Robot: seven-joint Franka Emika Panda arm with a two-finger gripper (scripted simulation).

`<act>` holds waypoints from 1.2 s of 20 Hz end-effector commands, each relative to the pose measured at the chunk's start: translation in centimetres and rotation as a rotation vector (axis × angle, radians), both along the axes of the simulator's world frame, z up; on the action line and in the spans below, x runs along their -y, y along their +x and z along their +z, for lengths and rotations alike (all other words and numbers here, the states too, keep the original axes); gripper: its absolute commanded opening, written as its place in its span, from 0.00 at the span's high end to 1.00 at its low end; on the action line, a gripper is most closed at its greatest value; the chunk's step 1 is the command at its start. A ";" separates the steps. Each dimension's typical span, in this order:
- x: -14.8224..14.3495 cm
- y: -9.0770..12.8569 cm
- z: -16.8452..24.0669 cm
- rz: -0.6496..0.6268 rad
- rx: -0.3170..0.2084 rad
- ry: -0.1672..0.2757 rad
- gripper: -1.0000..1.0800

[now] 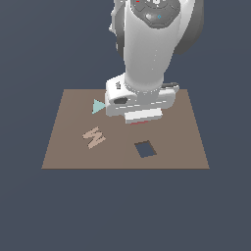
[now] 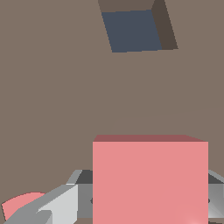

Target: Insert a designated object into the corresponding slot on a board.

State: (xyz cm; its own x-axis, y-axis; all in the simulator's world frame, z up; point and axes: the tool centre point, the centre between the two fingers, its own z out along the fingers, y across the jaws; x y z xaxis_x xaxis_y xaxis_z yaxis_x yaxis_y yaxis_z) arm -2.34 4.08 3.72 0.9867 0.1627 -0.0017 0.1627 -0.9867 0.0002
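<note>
The salmon-pink square block sits between my gripper's grey fingers. My gripper is shut on it, low over the back middle of the brown board. In the exterior view only a red sliver of the block shows under the hand. A tilted dark square hole lies in front of the gripper. It also shows in the wrist view, slightly turned against the block's edges. In the exterior view a rounded pink piece is hidden behind the hand. I cannot tell whether the block touches the board.
A teal triangle lies on the board just to the exterior view's left of the hand. A tan W lies nearer the front left. A rounded pink piece shows beside one finger in the wrist view. Dark floor surrounds the board.
</note>
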 end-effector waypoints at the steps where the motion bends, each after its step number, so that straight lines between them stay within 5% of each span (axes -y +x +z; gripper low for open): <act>1: 1.3 -1.5 0.1 -0.037 0.001 0.000 1.00; 12: 4.6 -5.6 0.3 -0.138 0.001 0.000 1.00; 24: 4.8 -6.0 0.3 -0.146 0.000 0.000 1.00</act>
State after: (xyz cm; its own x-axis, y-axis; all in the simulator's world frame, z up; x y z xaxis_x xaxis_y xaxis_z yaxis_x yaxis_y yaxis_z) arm -8.34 -0.74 4.04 0.9998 0.0174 -0.0021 0.0174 -0.9998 -0.0003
